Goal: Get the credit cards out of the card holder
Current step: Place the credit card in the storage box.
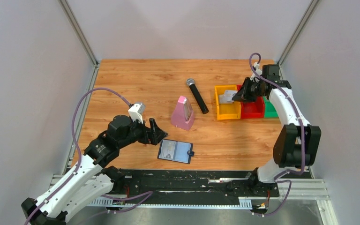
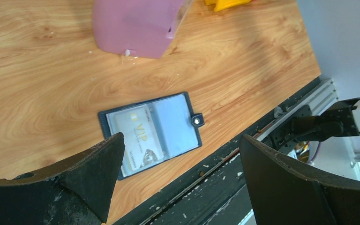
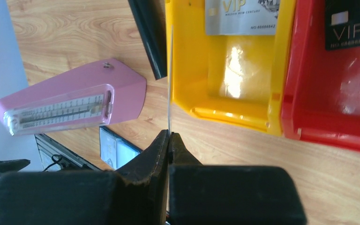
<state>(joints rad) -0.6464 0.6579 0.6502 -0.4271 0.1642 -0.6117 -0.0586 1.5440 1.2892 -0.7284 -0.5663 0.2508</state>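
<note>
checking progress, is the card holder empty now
No, a pale silver VIP card sits in one pocket of the open card holder.

**Covered, cropped or unreadable**

In the left wrist view, a left finger [image 2: 89, 173] covers one corner of the holder [image 2: 168, 129]. The small print on the pale silver card [image 2: 133, 136] inside is too fine to read. The metronome [image 2: 136, 26] is blurred and cut by the top edge, as is the yellow bin [image 2: 227, 3].

In the right wrist view, the pinched card [image 3: 170, 79] between the right fingers [image 3: 157, 154] shows only its thin edge, with its face unseen. The silver card [image 3: 241, 16], black card [image 3: 351, 23] and microphone [image 3: 147, 37] run off the top.

From above, the right arm [image 1: 286, 108] hides most of the green bin [image 1: 270, 111].
</note>
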